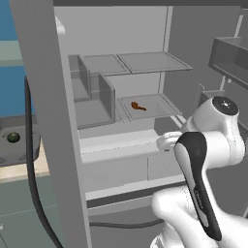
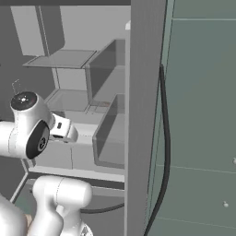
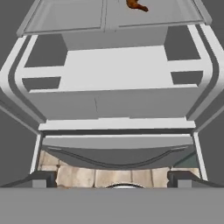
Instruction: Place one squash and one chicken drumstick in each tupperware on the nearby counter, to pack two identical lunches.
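A reddish-orange chicken drumstick (image 1: 138,106) lies on a glass shelf inside an open fridge, and it also shows at the top edge of the hand view as the drumstick (image 3: 137,5). My gripper (image 3: 113,181) is open and holds nothing. It points down at the fridge's lower drawers, below and in front of that shelf. At the far left, a dark-green squash (image 1: 13,137) sits inside the dark grey tupperware (image 1: 19,156) on the beige counter (image 1: 19,172).
The open fridge door (image 1: 48,121) stands edge-on between the fridge interior and the counter, and appears again as the door (image 2: 143,115). Grey door bins (image 1: 94,104) hang beside the shelves. A black handle runs along the door. White drawers (image 3: 118,70) fill the fridge's lower part.
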Motion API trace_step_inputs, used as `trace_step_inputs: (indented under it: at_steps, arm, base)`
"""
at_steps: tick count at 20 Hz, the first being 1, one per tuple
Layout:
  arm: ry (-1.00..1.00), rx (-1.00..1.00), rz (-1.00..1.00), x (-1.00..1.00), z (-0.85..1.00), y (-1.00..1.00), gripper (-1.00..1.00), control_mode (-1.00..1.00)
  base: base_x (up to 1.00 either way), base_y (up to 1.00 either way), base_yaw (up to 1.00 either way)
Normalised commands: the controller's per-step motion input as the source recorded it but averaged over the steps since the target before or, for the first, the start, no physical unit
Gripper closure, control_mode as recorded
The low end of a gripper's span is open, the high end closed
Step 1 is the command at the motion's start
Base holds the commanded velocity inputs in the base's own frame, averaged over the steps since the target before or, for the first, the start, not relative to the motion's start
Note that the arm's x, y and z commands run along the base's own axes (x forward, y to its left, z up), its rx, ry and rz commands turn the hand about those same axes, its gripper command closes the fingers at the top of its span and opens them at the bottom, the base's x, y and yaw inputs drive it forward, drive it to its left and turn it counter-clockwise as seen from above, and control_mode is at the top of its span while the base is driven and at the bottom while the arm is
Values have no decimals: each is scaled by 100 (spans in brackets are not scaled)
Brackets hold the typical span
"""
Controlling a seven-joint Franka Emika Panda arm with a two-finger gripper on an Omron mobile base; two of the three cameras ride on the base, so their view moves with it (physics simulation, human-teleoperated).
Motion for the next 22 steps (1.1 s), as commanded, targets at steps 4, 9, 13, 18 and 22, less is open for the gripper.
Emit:
trace_step_inputs:
  at_steps: [4,9,13,18,22]
  arm:
    - [0,0,0,73,-17,-29,-100,-100]
    - [0,0,0,97,-6,-1,-100,-100]
    - [0,0,0,95,-10,0,-100,-100]
    - [0,0,0,80,-10,0,-100,-100]
    - [0,0,0,68,-12,0,-100,-100]
  base:
    - [0,0,0]
    - [0,0,0]
    - [0,0,0]
    - [0,0,0]
    - [0,0,0]
